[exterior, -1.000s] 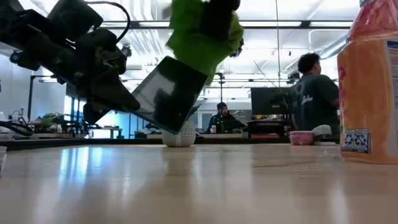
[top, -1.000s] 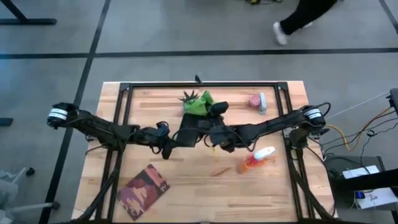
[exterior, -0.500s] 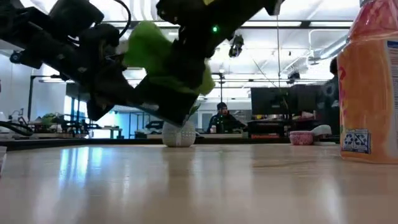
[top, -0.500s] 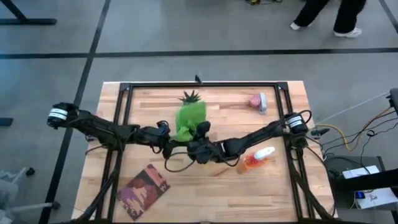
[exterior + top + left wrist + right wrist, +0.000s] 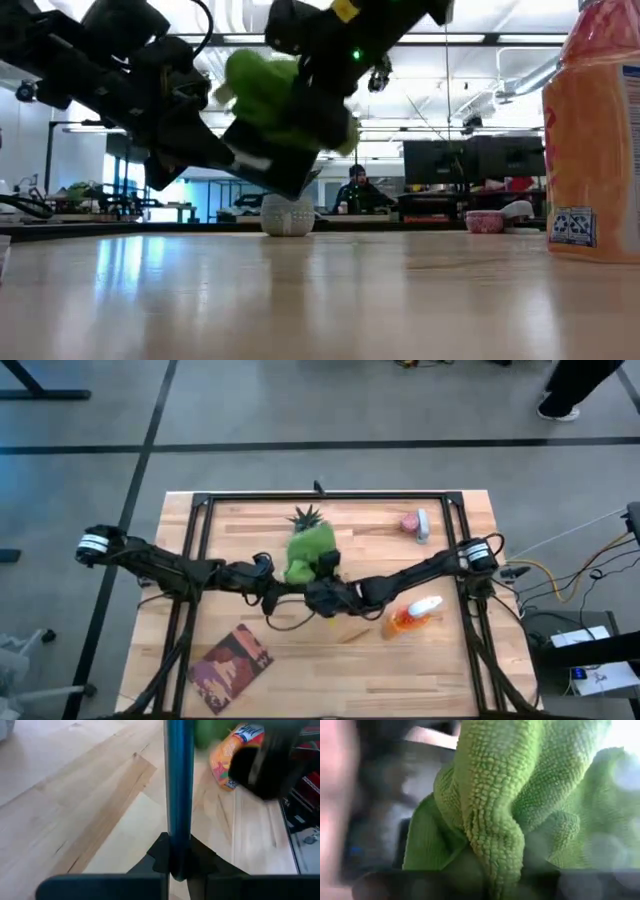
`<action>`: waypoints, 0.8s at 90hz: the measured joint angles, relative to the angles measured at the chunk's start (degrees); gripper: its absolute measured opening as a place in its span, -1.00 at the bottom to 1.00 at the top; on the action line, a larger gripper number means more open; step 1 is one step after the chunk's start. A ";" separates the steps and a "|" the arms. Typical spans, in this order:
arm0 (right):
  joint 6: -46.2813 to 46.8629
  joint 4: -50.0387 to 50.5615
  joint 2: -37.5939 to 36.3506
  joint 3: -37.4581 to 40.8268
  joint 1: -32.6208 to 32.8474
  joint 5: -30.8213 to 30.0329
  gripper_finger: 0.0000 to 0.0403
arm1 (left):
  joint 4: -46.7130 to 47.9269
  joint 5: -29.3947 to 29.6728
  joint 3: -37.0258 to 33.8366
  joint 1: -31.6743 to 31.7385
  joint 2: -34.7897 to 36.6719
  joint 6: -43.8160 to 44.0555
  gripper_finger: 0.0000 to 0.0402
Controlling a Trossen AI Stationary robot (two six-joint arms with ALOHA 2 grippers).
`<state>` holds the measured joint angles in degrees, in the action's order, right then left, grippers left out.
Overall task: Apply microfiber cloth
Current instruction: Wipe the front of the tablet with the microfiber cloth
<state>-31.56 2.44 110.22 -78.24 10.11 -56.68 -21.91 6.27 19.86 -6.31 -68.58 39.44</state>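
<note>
**Ana:** Right gripper is up over the middle of the table, fingers pinched on a bunched fold of the microfiber cloth. In its own wrist view the cloth fills nearly everything.

**Ben:** And the left gripper?

**Ana:** Clamped on the edge of the dark tablet, holding it tilted above the wood. Its wrist view shows that edge running straight out between the fingers.

**Ben:** So the cloth is sitting on the screen?

**Ana:** Lying against the upper face, from the low view, cloth draped over the slab.

**Ben:** How does it handle?

**Ana:** Soft, light, floppy, I'd say. It'll bunch, not slide flat, so a grip on a thick fold near its middle looks wise. The tablet is stiff and likely slick; pressing hard could twist it in that edge hold.

**Ben:** Spray bottle?

**Ana:** Lying well apart, by the right arm.
</note>
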 joint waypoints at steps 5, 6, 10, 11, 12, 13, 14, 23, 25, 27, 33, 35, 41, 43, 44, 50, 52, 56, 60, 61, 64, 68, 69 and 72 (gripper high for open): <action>0.88 0.52 -1.34 0.00 -0.78 -0.64 -0.99 | 0.00 -0.18 0.00 0.00 0.00 -0.30 -0.95; 1.35 0.59 -1.52 0.00 -0.90 -0.63 -0.99 | 0.03 -0.19 -0.02 0.00 0.00 -0.41 -0.95; 3.85 0.13 -2.00 0.00 -1.26 -0.05 -0.99 | -0.01 -0.36 -0.02 -0.01 0.00 -0.59 -0.95; 4.52 0.07 -2.14 -0.01 -1.35 0.32 -0.99 | -0.04 -0.43 -0.02 -0.02 0.00 -0.59 -0.95; 5.11 0.06 -2.27 -0.02 -1.43 0.74 -0.99 | -0.04 -0.48 -0.02 -0.02 0.00 -0.59 -0.95; 5.59 0.14 -2.38 -0.02 -1.51 1.23 -0.99 | -0.02 -0.54 -0.02 -0.02 0.00 -0.60 -0.95; 6.12 0.22 -2.47 -0.02 -1.57 1.77 -0.99 | 0.02 -0.62 -0.02 -0.02 0.00 -0.61 -0.95; 10.19 0.32 -2.31 -0.02 -1.77 7.86 -0.99 | 0.73 -1.25 -0.15 -0.07 -0.05 -0.66 -0.95; 11.20 0.26 -2.08 -0.02 -1.76 9.19 -0.99 | 0.83 -1.33 -0.17 -0.10 -0.07 -0.68 -0.95; 12.24 0.20 -1.76 -0.02 -1.75 10.49 -0.99 | 0.93 -1.41 -0.18 -0.13 -0.07 -0.72 -0.95; 15.38 -0.11 -0.51 -0.04 -1.69 14.06 -0.99 | 1.05 -1.46 -0.19 -0.13 -0.11 -0.72 -0.95; 16.19 -0.12 0.02 -0.04 -1.63 15.05 -0.99 | 1.12 -1.42 -0.20 -0.13 -0.11 -0.71 -0.95; 18.61 -0.15 1.75 -0.04 -1.41 17.88 -0.99 | 1.30 -1.11 -0.28 -0.11 -0.17 -0.68 -0.95; 19.20 -0.14 2.34 -0.04 -1.36 18.86 -0.99 | 1.47 -1.05 -0.29 -0.11 -0.17 -0.68 -0.95; 19.59 -0.15 2.65 -0.04 -1.34 19.37 -0.99 | 1.53 -1.02 -0.30 -0.09 -0.17 -0.68 -0.95; 21.33 -0.28 4.43 -0.07 -1.04 22.65 -0.99 | 1.59 -0.52 -0.33 -0.07 -0.17 -0.79 -0.95; 21.63 -0.39 5.00 -0.07 -0.94 23.79 -0.99 | 1.58 -0.24 -0.33 -0.05 -0.17 -0.95 -0.95; 22.00 -0.53 6.12 -0.07 -0.86 26.13 -0.99 | 1.55 0.20 -0.33 -0.04 -0.17 -1.27 -0.95; 22.38 -0.69 7.09 -0.07 -0.72 27.93 -0.99 | 1.59 0.64 -0.33 -0.04 -0.17 -1.55 -0.95; 22.52 -0.70 7.26 -0.07 -0.68 28.31 -0.99 | 1.61 0.73 -0.33 -0.04 -0.17 -1.60 -0.95; 22.62 -0.80 7.75 -0.04 -0.57 28.89 -0.99 | 1.67 0.87 -0.33 -0.04 -0.17 -1.71 -0.95; 22.57 -0.80 8.04 -0.04 -0.52 28.98 -0.99 | 1.88 0.91 -0.33 -0.04 -0.17 -1.75 -0.95; 22.51 -0.74 8.05 -0.04 -0.51 28.92 -0.99 | 1.96 0.92 -0.33 -0.04 -0.17 -1.75 -0.95; 22.06 -0.45 8.05 -0.04 -0.50 28.51 -0.99 | 2.09 0.97 -0.33 -0.04 -0.17 -1.73 -0.95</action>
<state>-9.50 2.00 118.28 -78.28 9.61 -28.17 -19.82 7.23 19.53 -6.35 -68.75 37.72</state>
